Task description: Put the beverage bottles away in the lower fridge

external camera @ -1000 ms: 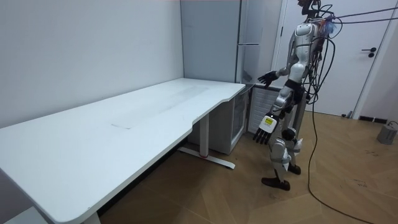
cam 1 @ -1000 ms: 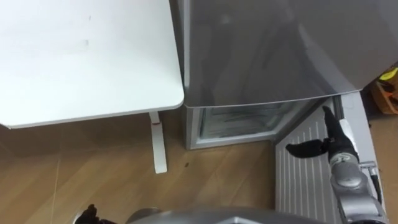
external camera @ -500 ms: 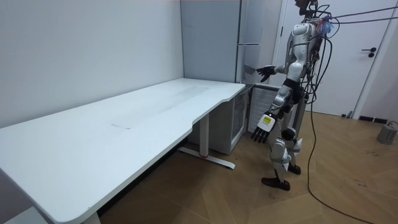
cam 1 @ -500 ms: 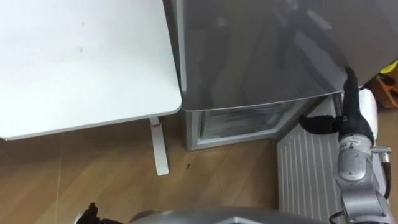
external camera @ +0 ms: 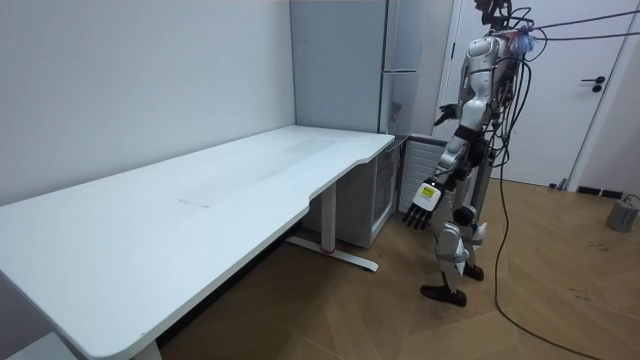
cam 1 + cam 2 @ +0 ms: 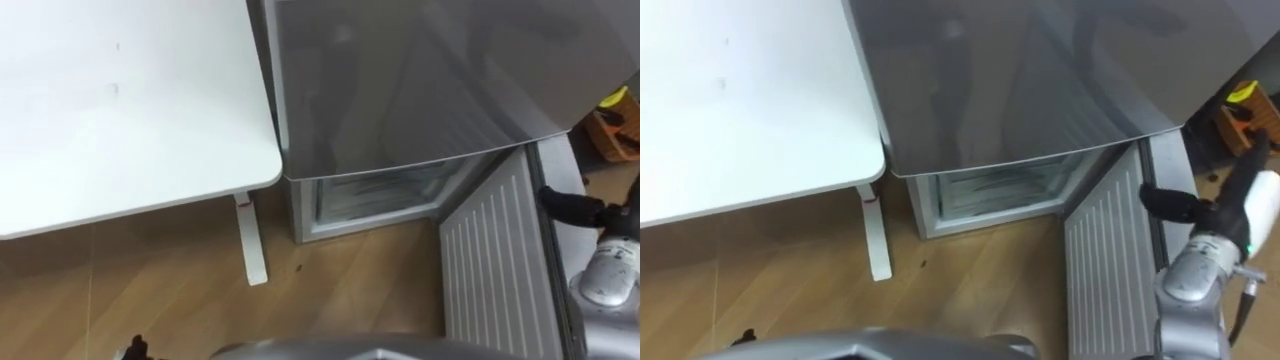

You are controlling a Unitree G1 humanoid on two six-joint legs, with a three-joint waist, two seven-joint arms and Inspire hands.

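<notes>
1. Stands upright on the light brown wooden floor (image 6: 150, 290), at the end of the long white table (image 6: 120, 100), facing the tall grey metal fridge (image 6: 420, 80) that takes up the upper right of the eye views.
2. Looks down on the fridge's lower compartment (image 6: 380, 195), open at centre frame, just right of the table's white leg (image 6: 248, 240); pale fittings inside, contents too dim to make out.
3. Has the lower door (image 6: 490, 270) swung out toward the lower right of frame, with the white ribbed inner face turned up.
4. Holds the right hand (image 6: 1205, 212) raised at the right edge of frame, beside the door's grey outer edge; thumb stretched toward frame left, fingers straight, grasping nothing; cannot tell whether it touches the door.
5. Lets the left hand (image 5: 422, 203) hang low by the thigh in the room view, fingers loose and spread, empty; dark fingertips poke in at the bottom left of the eye views.
6. Catches orange and yellow objects (image 6: 612, 120) at the far right edge, just past the fridge's corner, too cut off to identify.
</notes>
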